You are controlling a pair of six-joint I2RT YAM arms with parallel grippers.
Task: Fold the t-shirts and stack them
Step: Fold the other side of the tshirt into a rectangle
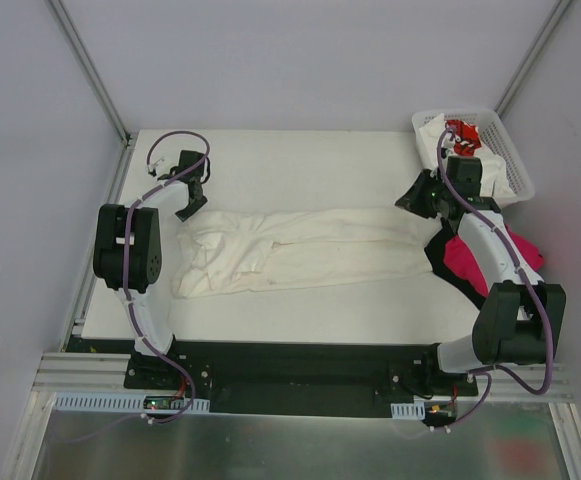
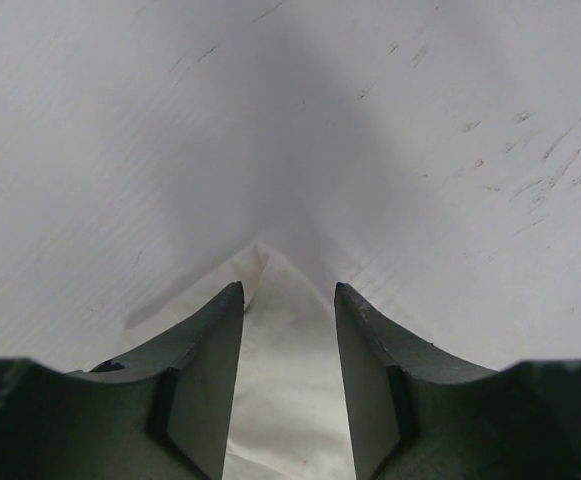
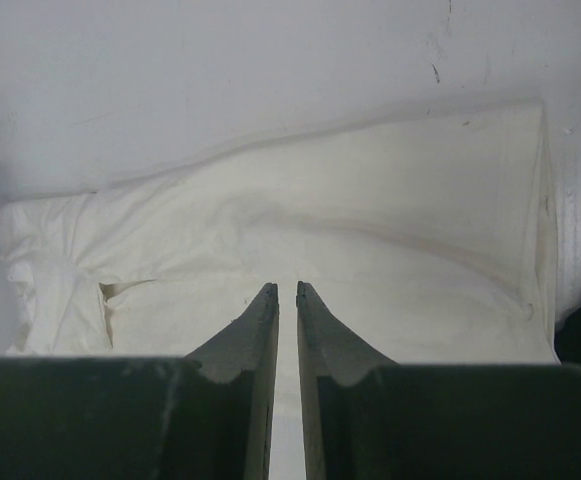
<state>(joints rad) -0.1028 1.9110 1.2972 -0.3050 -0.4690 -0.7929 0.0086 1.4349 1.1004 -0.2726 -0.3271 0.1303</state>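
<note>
Cream cotton fills the middle of the white counter point(image 1: 300, 160): a cream-white short-sleeved t-shirt point(image 1: 300, 250) lies stretched lengthwise across it, and we see its left end bunched into loose folds while its right half lies flatter and narrower.

At the far left, the left pincer point(image 2: 288, 290) sits at the upper left corner of that shirt, low over the counter. From the left wrist we see its two dark fingers point(image 2: 205, 370) standing clearly apart, with a pointed corner of the cream cloth lying in the gap between them. Beyond the tip of that corner there is only bare, lightly scratched counter.

Moving right along the shirt, we reach the right pincer point(image 3: 287, 290) at the shirt's upper right end. Its fingers are drawn almost together, leaving only a thin slit, and they point down at the cream fabric that spreads out ahead of them in the right wrist view. We cannot tell whether a fold of cloth is pinched in that slit.

Just right of the cream shirt, partly under the right arm, a black t-shirt point(image 1: 436, 252) and a magenta-pink t-shirt point(image 1: 460, 262) lie heaped on each other near the counter's right edge.

At the far right corner stands a white plastic lattice basket point(image 1: 515, 165). In it we see a white t-shirt with red print point(image 1: 462, 133) beside a crumpled plain white cloth point(image 1: 432, 135).
</note>
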